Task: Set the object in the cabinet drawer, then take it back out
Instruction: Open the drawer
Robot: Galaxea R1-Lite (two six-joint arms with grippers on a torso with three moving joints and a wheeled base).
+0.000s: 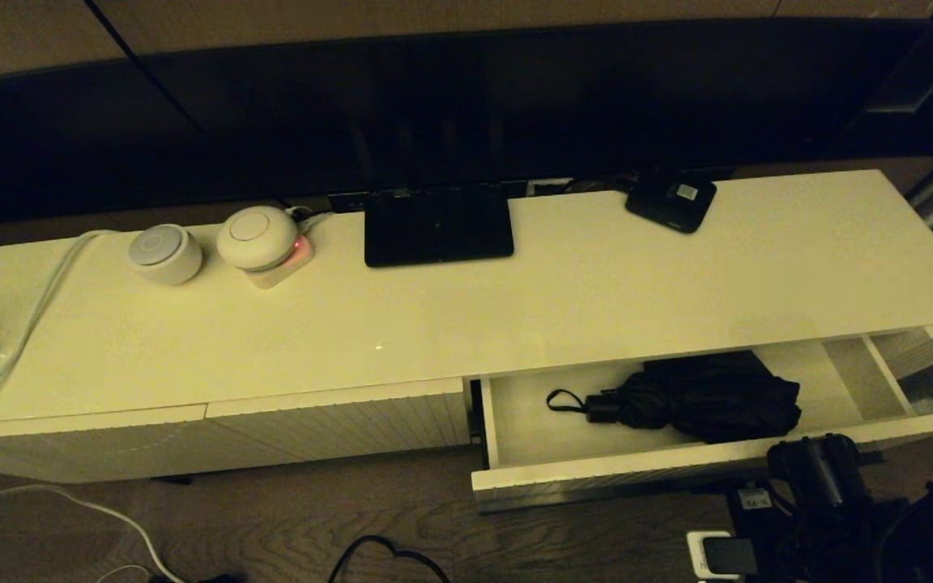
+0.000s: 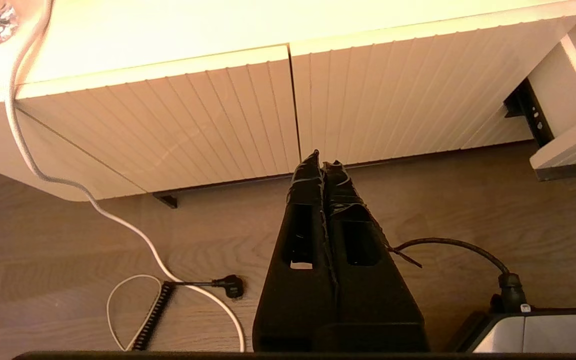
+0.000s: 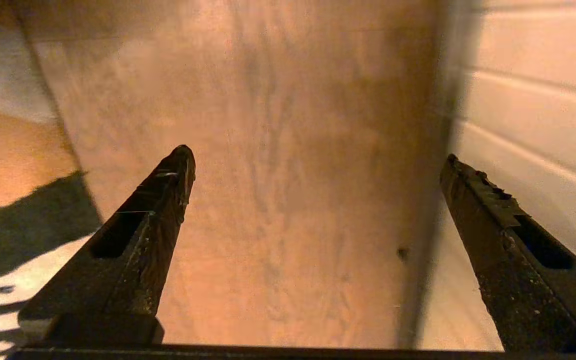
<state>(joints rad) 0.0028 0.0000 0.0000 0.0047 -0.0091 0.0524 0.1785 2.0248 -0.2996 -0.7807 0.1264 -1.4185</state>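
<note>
The umbrella [image 1: 701, 398] lies flat inside the pulled-out cabinet drawer [image 1: 636, 474], its long axis running along the drawer's width, handle and wrist loop pointing toward the robot's left, baggy fabric toward the right. The right gripper [image 3: 318, 160] hangs low in front of the drawer's ribbed face, fingers spread wide and empty. The left gripper [image 2: 323, 162], fingers pressed together, hovers over the floor before the closed ribbed panels [image 2: 218, 115]
</note>
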